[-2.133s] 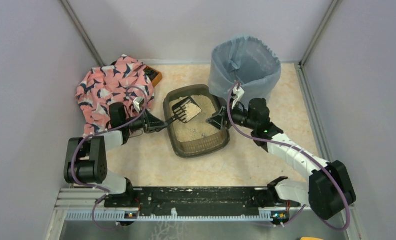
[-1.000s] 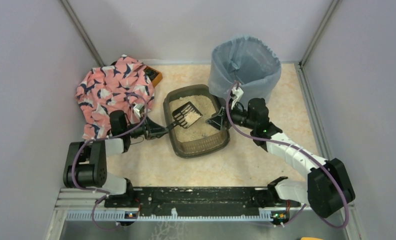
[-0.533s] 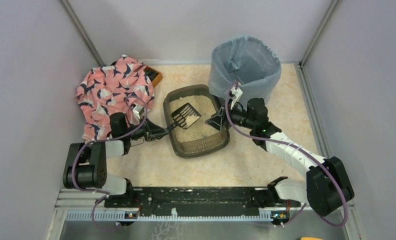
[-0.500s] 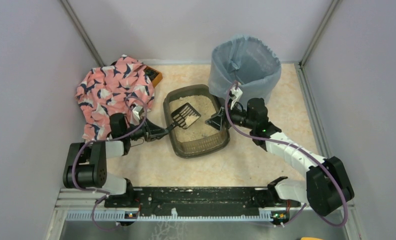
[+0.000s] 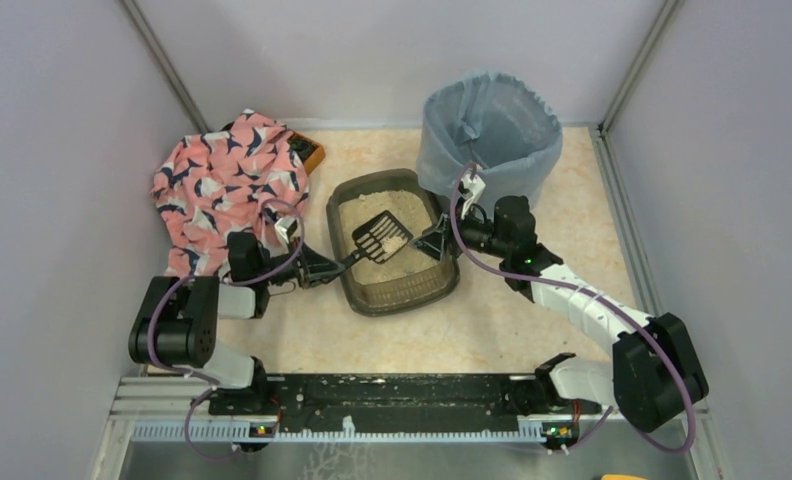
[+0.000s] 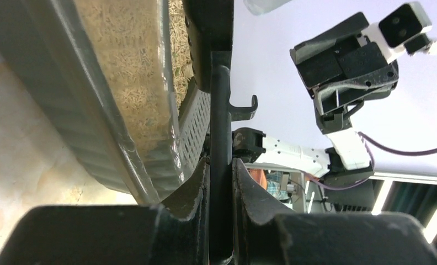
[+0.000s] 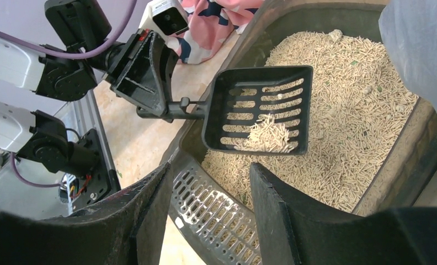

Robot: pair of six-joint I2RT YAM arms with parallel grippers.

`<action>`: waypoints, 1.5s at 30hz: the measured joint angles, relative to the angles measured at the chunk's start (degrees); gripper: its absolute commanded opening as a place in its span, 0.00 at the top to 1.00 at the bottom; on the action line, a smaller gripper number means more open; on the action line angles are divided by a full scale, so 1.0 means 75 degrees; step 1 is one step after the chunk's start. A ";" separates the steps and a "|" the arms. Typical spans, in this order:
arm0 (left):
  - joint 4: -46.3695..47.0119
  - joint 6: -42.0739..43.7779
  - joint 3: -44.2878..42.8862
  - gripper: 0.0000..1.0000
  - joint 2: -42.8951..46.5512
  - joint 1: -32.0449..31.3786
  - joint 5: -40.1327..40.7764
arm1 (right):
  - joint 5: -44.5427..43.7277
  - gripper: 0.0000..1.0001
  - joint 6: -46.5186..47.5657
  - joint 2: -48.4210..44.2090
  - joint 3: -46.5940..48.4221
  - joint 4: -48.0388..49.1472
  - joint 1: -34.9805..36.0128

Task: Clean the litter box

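While the left gripper is clamped tight on the thin handle of the black scoop, the slotted head hangs over the litter box with only a small heap of pellets on it, and that is where trouble could start. The litter box sits mid-bench between the two arms, its far right corner just beside the lined bin. The right gripper hovers part-open above the box's right side, with nothing between its fingers. With the box unheld, any drag of the scoop through the granules could slide the box across the bench. The handle is a narrow rod in a narrow pinch, so a tilt of the wrist could let the scoop swivel and tip its load. The way to the bin runs right past the right arm, so a straight swing risks a knock and pellets scattered on the bench. The load also looks like loose clean pellets rather than a clump, so binning it unsifted would waste good litter. The pink cloth lies close by the left arm and could snag on a pull-back.
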State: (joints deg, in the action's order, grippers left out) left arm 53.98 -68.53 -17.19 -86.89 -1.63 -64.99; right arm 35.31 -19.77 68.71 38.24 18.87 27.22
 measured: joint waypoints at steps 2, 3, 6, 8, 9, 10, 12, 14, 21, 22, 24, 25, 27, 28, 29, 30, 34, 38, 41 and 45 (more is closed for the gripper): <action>-0.0201 0.0137 -0.0003 1.00 0.0134 0.0070 -0.0041 | 0.0000 0.46 0.0000 0.0000 0.0000 0.0000 0.0003; -0.0393 0.0280 -0.0006 1.00 0.0239 0.0166 -0.0064 | -0.0003 0.46 0.0000 0.0000 0.0000 0.0000 0.0003; -0.0667 0.0498 -0.0047 1.00 0.0338 0.0076 0.0111 | 0.0003 0.46 -0.0003 0.0000 0.0000 0.0003 0.0000; -0.0662 0.0507 -0.0050 1.00 0.0312 -0.0125 0.0096 | 0.0029 0.46 -0.0020 0.0015 0.0000 0.0009 0.0000; -0.0688 0.0536 -0.0038 1.00 0.0306 -0.0131 0.0032 | 0.0052 0.46 -0.0047 0.0023 0.0000 0.0009 0.0000; -0.0702 0.0568 -0.0015 1.00 0.0306 0.0006 -0.0015 | 0.0055 0.46 -0.0055 0.0026 0.0000 0.0009 0.0000; -0.0682 0.0568 0.0012 1.00 0.0280 0.0181 0.0064 | 0.0052 0.46 -0.0061 0.0026 0.0000 0.0009 0.0000; -0.0612 0.0516 0.0012 1.00 0.0251 0.0009 0.0131 | 0.0052 0.46 -0.0061 0.0026 0.0000 0.0009 0.0003; -0.0755 0.0600 0.0090 1.00 0.0329 0.0035 0.0093 | 0.0079 0.46 -0.0096 0.0026 0.0000 0.0009 0.0000; -0.0761 0.0603 0.0152 1.00 0.0408 0.0038 0.0102 | 0.0082 0.46 -0.0117 0.0026 0.0000 0.0009 0.0000; -0.0816 0.0606 0.0204 1.00 0.0510 -0.0050 0.0134 | 0.0090 0.46 -0.0137 0.0026 0.0000 0.0026 0.0003; -0.0796 0.0600 0.0204 1.00 0.0516 -0.0111 0.0149 | 0.0099 0.46 -0.0140 0.0029 0.0000 0.0035 0.0003; -0.0766 0.0574 0.0268 1.00 0.0542 -0.0119 0.0128 | 0.0114 0.46 -0.0143 0.0038 0.0000 0.0052 0.0000; -0.0781 0.0577 0.0309 1.00 0.0565 -0.0117 0.0128 | 0.0119 0.46 -0.0149 0.0047 0.0000 0.0058 0.0003; -0.0822 0.0580 0.0335 1.00 0.0580 -0.0134 0.0131 | 0.0119 0.46 -0.0172 0.0050 0.0000 0.0058 0.0003; -0.0828 0.0574 0.0344 1.00 0.0580 -0.0160 0.0163 | 0.0122 0.46 -0.0178 0.0050 0.0000 0.0058 0.0000; -0.0880 0.0574 0.0361 1.00 0.0641 -0.0192 0.0175 | 0.0137 0.46 -0.0187 0.0050 0.0000 0.0067 0.0003; -0.2057 0.0994 -0.0195 1.00 0.1029 -0.0102 0.0251 | 0.0140 0.46 -0.0192 0.0050 0.0000 0.0067 0.0000; -0.3404 0.1457 -0.1338 1.00 0.1355 -0.0096 0.0463 | 0.0175 0.47 -0.0204 0.0050 0.0000 0.0090 0.0000; -0.4485 0.1938 -0.2602 1.00 0.1486 -0.0096 0.0708 | 0.0207 0.47 -0.0248 -0.0017 0.0000 0.0134 0.0003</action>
State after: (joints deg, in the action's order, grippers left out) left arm 20.34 -54.00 -36.71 -75.75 -2.35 -59.68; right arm 36.86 -21.63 68.58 38.24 19.88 27.24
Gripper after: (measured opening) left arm 0.198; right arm 0.535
